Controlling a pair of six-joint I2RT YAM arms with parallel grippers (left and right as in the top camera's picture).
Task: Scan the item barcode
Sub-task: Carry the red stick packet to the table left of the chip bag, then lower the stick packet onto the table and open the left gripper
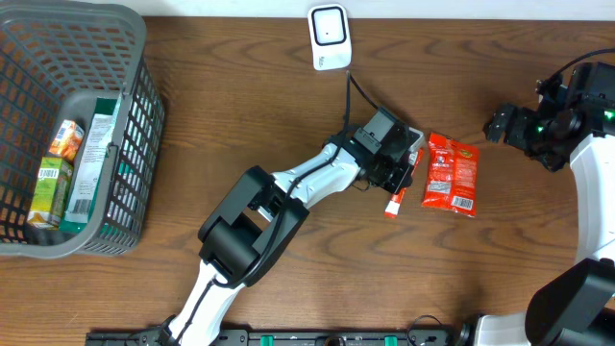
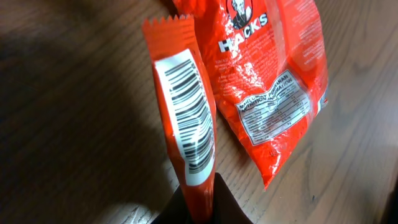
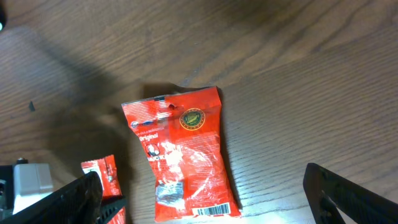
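The left claw [image 2: 199, 198] is clamped tight on the lower end of a slim orange packet [image 2: 183, 106], and the packet's white barcode label [image 2: 189, 118] faces the wrist camera. Just beyond the packet, a red snack bag [image 2: 267, 81] lies flat on the wooden tabletop [image 2: 74, 124]. The right claw [image 1: 502, 126] is spread wide and holds nothing, off to the bag's right. A white scanner [image 1: 329, 37] sits at the far edge. A grey basket [image 1: 139, 135] holding cartons [image 1: 58, 173] stands at the far left.
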